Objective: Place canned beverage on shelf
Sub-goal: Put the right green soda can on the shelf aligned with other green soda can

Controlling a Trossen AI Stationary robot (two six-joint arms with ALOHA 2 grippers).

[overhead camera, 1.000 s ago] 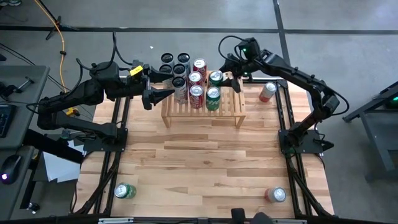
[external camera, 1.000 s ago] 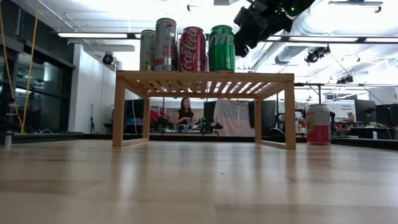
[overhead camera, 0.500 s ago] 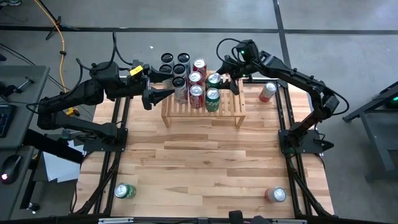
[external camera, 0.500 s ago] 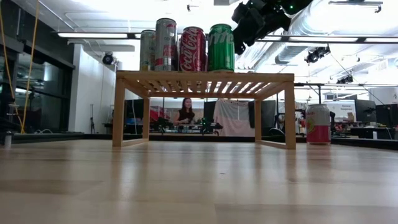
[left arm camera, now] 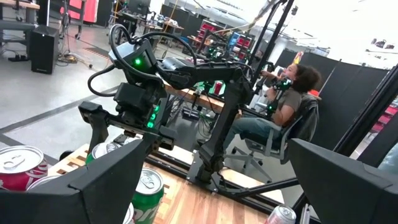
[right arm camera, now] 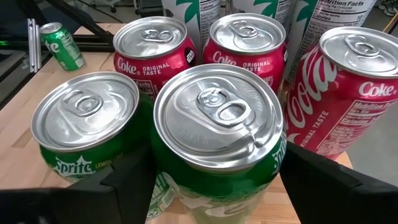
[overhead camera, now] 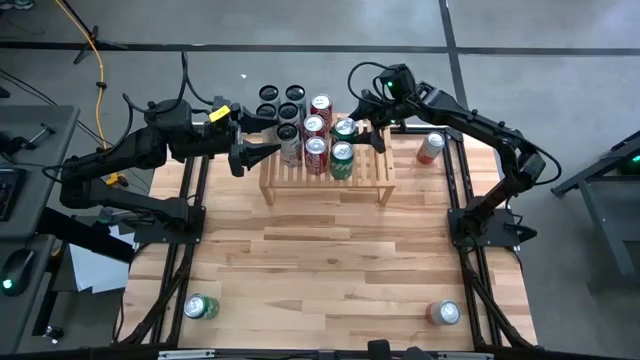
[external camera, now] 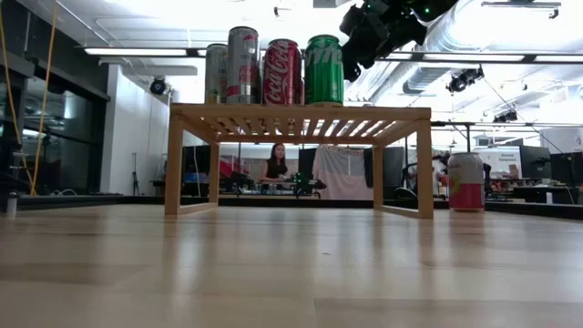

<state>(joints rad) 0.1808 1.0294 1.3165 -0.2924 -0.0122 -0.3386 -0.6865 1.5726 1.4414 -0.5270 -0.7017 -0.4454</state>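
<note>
The shelf (overhead camera: 368,176), a low light-wood slatted rack, stands at the table's far middle. On its top stand red cans (overhead camera: 316,152), a silver can (overhead camera: 290,142) and a green can (overhead camera: 341,160). A second green can (right arm camera: 217,124) stands among them on the slats, and my right gripper (overhead camera: 356,128) is part open around it. My left gripper (overhead camera: 258,138) hovers open and level off the shelf's left end, with nothing between its fingers. My right gripper is around the green can's side wall just below its rim (right arm camera: 163,180), one finger (right arm camera: 127,183) on either side. The fingers slant down from the table's far right. The can stands upright with its base on the shelf's slats, close against the neighbouring cans.
Several dark-topped cans (overhead camera: 280,100) stand on the shelf's left end. A red can (overhead camera: 430,148) sits right of the shelf. At the near edge are a green can (overhead camera: 201,306) and a red one (overhead camera: 443,313). People sit beyond the table (external camera: 276,167).
</note>
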